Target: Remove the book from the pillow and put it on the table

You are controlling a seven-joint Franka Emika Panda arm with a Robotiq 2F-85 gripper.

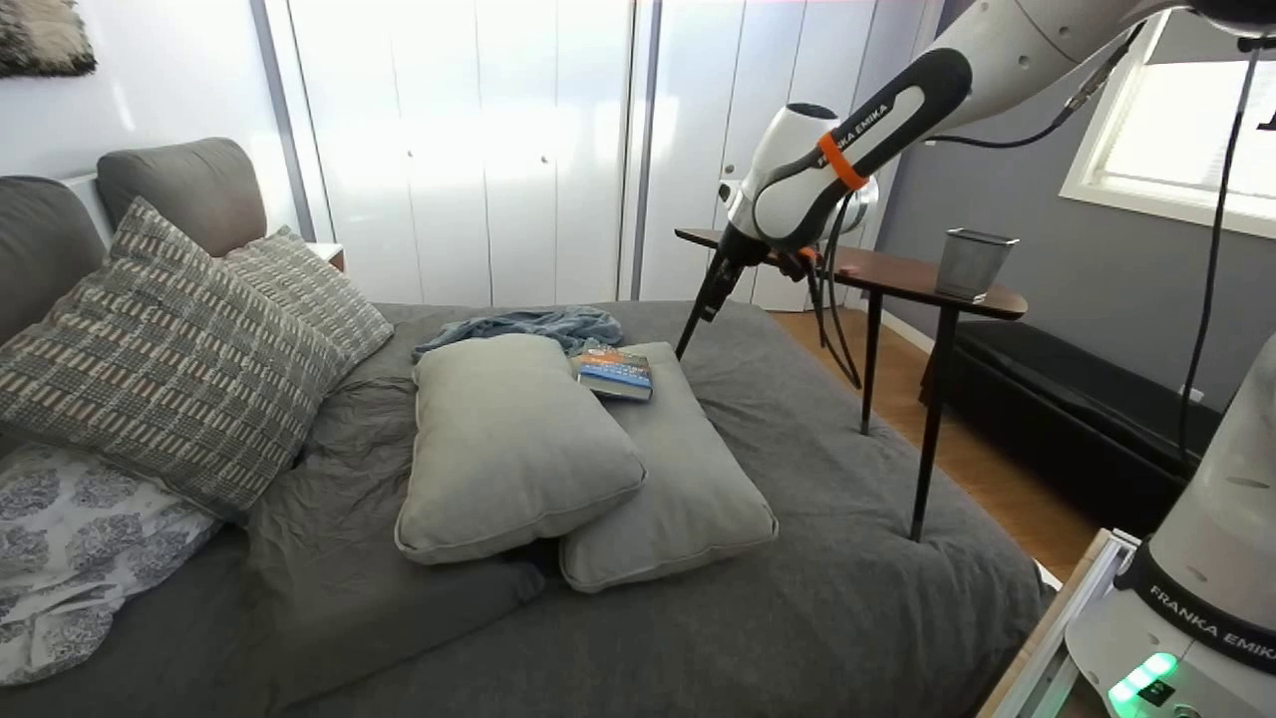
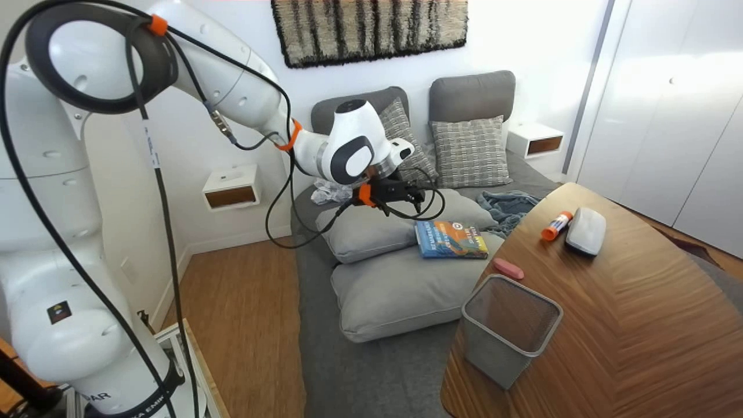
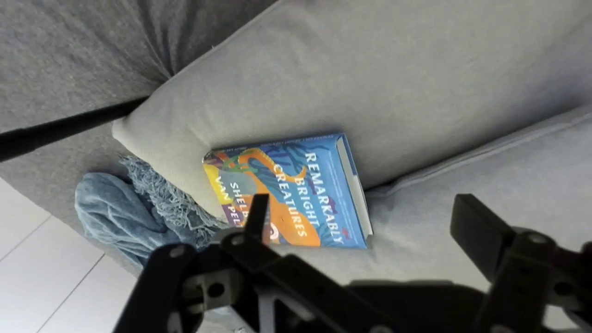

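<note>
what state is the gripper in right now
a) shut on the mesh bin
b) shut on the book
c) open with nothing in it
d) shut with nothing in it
c, because in the wrist view the gripper has its fingers spread wide apart, and both exterior views show the book lying on the pillow, apart from the gripper.

The arm (image 1: 997, 75) slants downward, its tool (image 3: 360, 215) spread wide.
</note>
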